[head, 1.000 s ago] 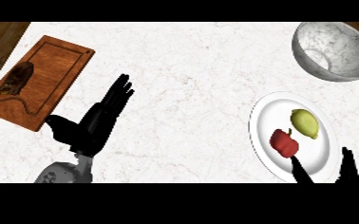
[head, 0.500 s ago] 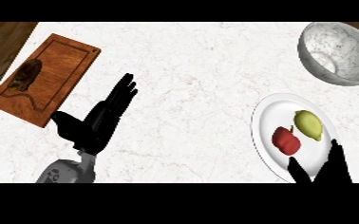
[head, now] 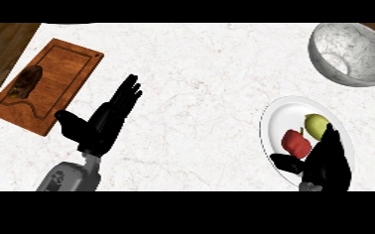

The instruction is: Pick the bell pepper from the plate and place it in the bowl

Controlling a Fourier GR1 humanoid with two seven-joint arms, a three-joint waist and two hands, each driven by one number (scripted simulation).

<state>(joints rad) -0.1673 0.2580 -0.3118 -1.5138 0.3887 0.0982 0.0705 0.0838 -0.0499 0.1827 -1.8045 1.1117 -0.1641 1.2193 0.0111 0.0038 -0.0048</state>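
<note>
Centre wide-spread right hand [head: 327, 161] over red bell pepper [head: 296, 143] on plate [head: 273, 124], avoiding yellow-green fruit [head: 316, 125]; then close. Left hand [head: 102, 120] flat, unused.

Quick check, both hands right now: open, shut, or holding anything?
Left hand: open, fingers straight, holding nothing, over the counter.
Right hand: open over the plate, beside the red bell pepper, not gripping it.

1. A white marbled surface [head: 198, 64] filled most of the view.
2. A wooden board [head: 66, 79] lay tilted at the left.
3. A dark brown item [head: 26, 82] sat on the board's left part.
4. A yellow-green fruit [head: 316, 125] lay at the right.
</note>
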